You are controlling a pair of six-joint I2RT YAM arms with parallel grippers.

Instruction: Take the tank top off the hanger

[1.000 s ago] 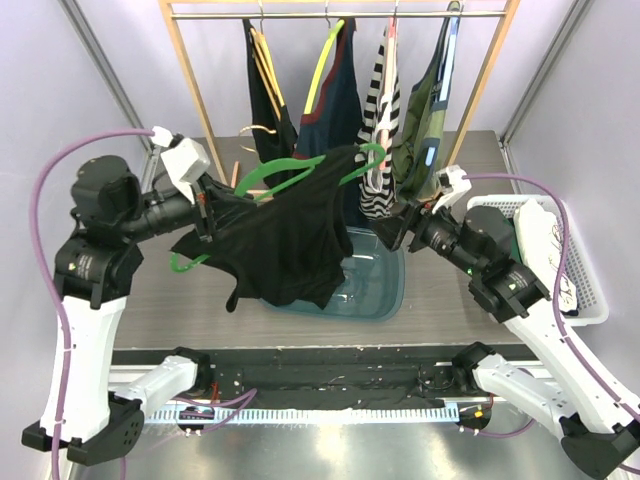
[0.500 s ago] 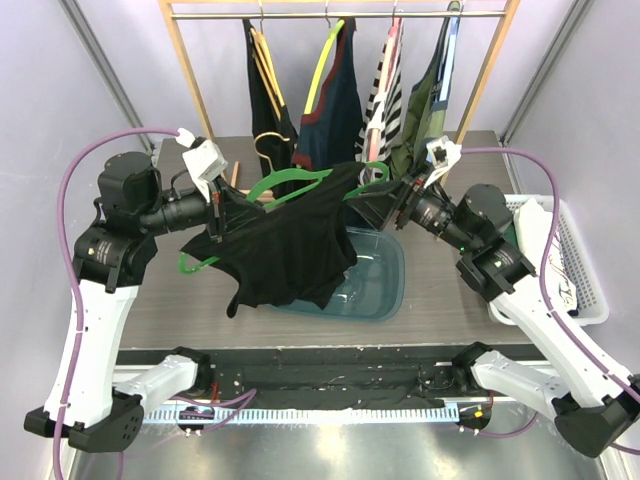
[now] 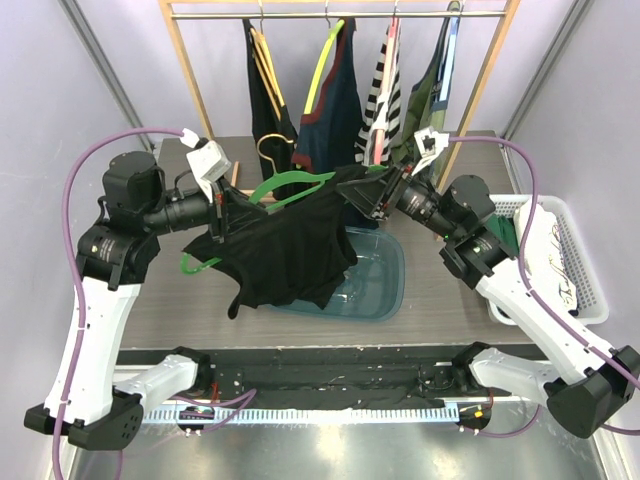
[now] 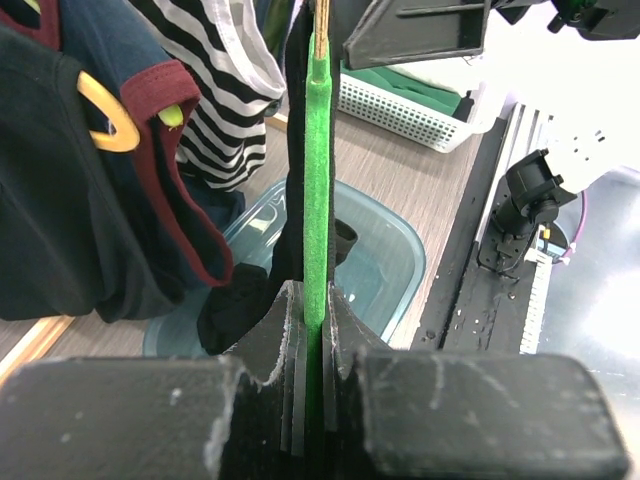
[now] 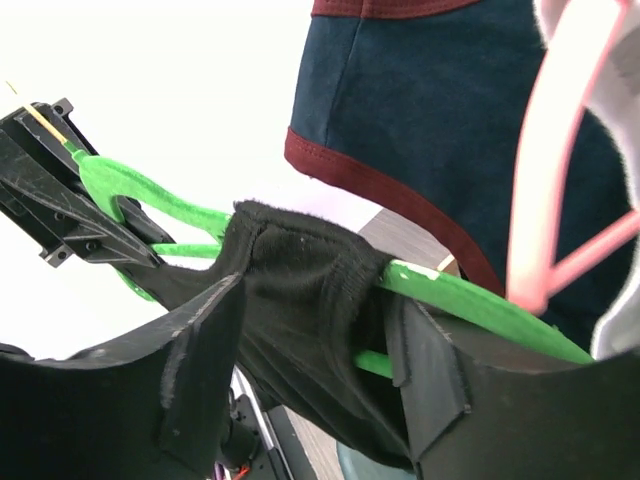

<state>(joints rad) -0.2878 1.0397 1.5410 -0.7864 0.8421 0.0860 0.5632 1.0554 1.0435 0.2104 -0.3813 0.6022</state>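
Note:
The black tank top [image 3: 290, 250] hangs on a green hanger [image 3: 285, 183], held in the air above the bin. My left gripper [image 3: 218, 215] is shut on the hanger's left end; in the left wrist view the green bar [image 4: 317, 180] runs straight out from between its closed jaws [image 4: 312, 310]. My right gripper [image 3: 362, 195] is at the hanger's right shoulder. In the right wrist view it stands open [image 5: 315, 340], with the tank top's strap [image 5: 300, 290] bunched over the hanger arm [image 5: 480, 305] between its fingers [image 5: 200, 360].
A teal plastic bin [image 3: 380, 285] sits on the table beneath the garment. A white basket [image 3: 575, 300] holding clothes stands at the right. Behind, a wooden rack [image 3: 190, 90] carries several hung garments, including a navy top [image 3: 330, 100] and a striped one [image 3: 380, 110].
My right gripper has risen and moved left from beside the bin to the hanger's right shoulder, and its jaws now straddle the strap. The left arm lowered the hanger slightly, then held still.

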